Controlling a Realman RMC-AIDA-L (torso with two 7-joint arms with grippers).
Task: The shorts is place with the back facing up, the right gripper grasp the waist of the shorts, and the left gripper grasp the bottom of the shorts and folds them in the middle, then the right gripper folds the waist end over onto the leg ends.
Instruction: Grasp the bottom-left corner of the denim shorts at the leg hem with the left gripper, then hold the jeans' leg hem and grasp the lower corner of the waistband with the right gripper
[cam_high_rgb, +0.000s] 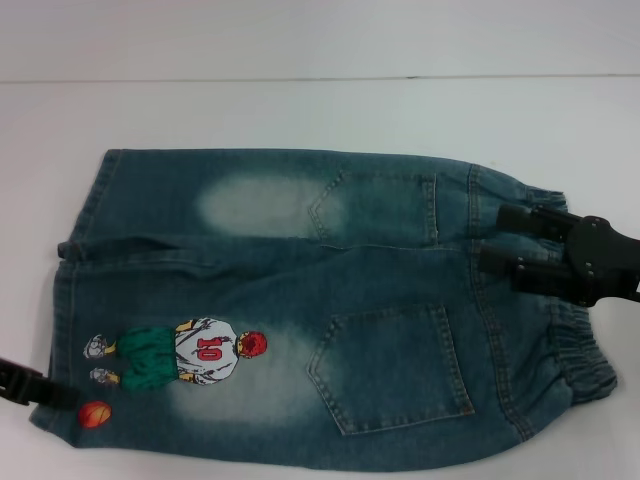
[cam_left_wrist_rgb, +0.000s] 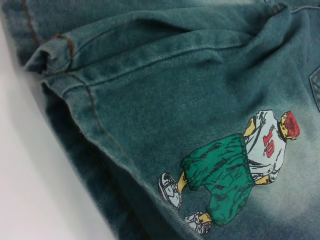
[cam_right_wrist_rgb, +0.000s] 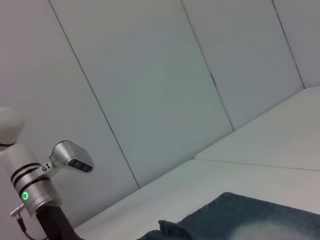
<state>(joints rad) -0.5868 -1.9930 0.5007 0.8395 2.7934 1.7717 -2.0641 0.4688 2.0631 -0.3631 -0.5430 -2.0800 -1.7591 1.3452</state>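
The shorts (cam_high_rgb: 300, 290) lie flat, back up, with two back pockets showing. The waist of the shorts (cam_high_rgb: 580, 350) is at the right, and the bottom of the shorts (cam_high_rgb: 75, 250) with its leg ends is at the left, by the cartoon player patch (cam_high_rgb: 190, 352). My right gripper (cam_high_rgb: 490, 240) is open over the waistband area, its two fingers pointing left, one either side of the centre seam. My left gripper (cam_high_rgb: 30, 385) shows only as a black part at the lower left, its tips over the near leg hem (cam_left_wrist_rgb: 95, 125). The left wrist view looks closely at that hem and the patch (cam_left_wrist_rgb: 240, 165).
The shorts rest on a white table (cam_high_rgb: 320, 110), with bare surface behind them and to the left. A small orange basketball patch (cam_high_rgb: 95, 413) sits near the front hem. The right wrist view shows grey wall panels and the left arm's silver wrist (cam_right_wrist_rgb: 30, 192) with its green light.
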